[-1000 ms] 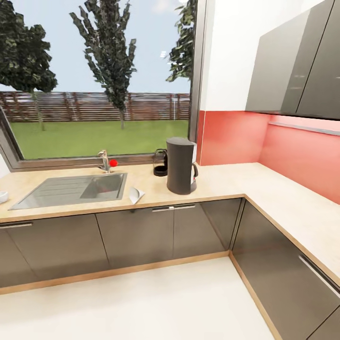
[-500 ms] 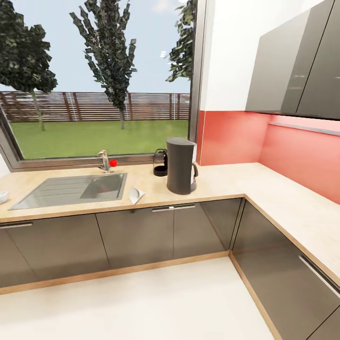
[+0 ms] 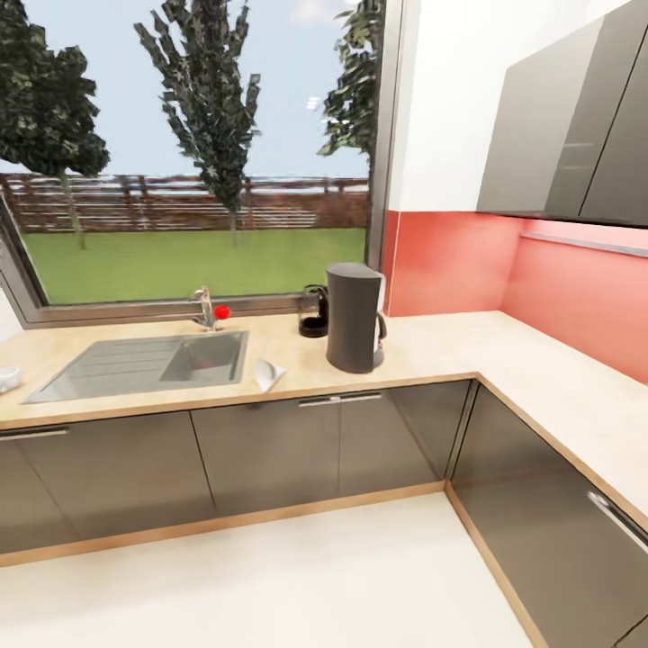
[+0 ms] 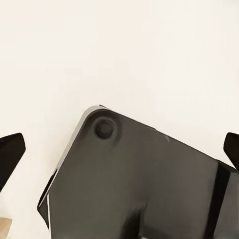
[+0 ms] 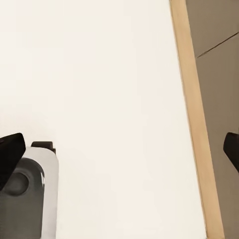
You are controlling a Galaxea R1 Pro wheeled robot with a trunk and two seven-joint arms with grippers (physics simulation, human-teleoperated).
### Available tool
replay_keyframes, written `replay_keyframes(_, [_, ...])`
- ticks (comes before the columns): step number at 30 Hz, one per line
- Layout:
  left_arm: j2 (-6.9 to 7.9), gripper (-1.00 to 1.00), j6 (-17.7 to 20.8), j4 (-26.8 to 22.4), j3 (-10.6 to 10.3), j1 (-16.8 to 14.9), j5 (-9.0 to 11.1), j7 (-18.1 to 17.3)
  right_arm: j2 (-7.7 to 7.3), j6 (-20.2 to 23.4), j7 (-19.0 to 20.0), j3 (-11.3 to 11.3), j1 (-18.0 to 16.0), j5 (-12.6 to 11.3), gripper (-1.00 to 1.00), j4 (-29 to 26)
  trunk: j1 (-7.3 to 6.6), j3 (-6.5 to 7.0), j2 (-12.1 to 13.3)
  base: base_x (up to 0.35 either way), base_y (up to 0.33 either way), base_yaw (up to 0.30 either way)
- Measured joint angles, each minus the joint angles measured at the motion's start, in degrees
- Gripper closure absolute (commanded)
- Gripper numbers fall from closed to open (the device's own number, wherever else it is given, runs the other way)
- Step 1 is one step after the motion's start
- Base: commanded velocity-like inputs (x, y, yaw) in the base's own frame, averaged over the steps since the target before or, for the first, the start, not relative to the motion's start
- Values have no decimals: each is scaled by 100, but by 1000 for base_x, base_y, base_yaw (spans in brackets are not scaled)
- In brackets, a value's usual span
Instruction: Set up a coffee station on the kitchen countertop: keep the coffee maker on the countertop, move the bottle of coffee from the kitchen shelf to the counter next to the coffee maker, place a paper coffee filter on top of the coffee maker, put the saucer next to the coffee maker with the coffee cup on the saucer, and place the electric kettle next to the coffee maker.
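The whole head view has slid a little since the earlier frame, so the camera moved, not the things. Nearest is the pale floor (image 3: 297, 576). The left gripper (image 4: 119, 154) and the right gripper (image 5: 119, 154) each hang over it with dark fingertips spread wide, holding nothing. Next are the dark grey cabinet fronts (image 3: 270, 450). On top lies the kitchen countertop (image 3: 432, 346), beige wood with a steel sink (image 3: 148, 364) at the left. The coffee maker (image 3: 354, 317), a tall dark grey tower, stands at the picture's middle. Just behind, to its left, the electric kettle (image 3: 314, 311) is small, with a black base. Farthest is the window (image 3: 189, 162).
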Motion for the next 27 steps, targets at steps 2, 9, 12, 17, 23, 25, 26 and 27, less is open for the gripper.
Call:
replay_keyframes(2, [0,-100,-1,5,-2,0,-3,0,6,1,0,0,0,5,-100,-1,0,0,0,135,317,0])
replay_keyframes(9, [0,-100,-1,8,3,0,-5,0,7,0,0,0,0,8,-100,1,0,0,0,159,314,0])
replay_keyframes(12, [0,-100,-1,9,1,0,-5,0,4,-1,-1,0,0,8,-100,-1,-1,0,0,234,278,0])
replay_keyframes(17, [0,-100,-1,9,-1,-1,-12,0,3,-2,-1,0,0,9,-100,0,-1,0,0,263,252,0])
replay_keyframes(23, [3,-100,-1,17,0,-1,-14,0,3,-3,1,0,0,9,-100,-1,-1,0,0,272,243,0])
replay_keyframes(25, [7,-100,-1,17,-1,1,-14,0,3,-3,1,0,0,9,-100,-1,-1,0,0,221,278,0])
replay_keyframes(26, [8,-100,2,18,-1,1,-14,0,3,-3,3,0,0,9,-100,2,-1,0,0,206,286,0])
replay_keyframes(27, [6,-100,3,18,-2,1,-14,0,3,-3,4,0,0,9,-100,1,-1,0,0,202,289,0])
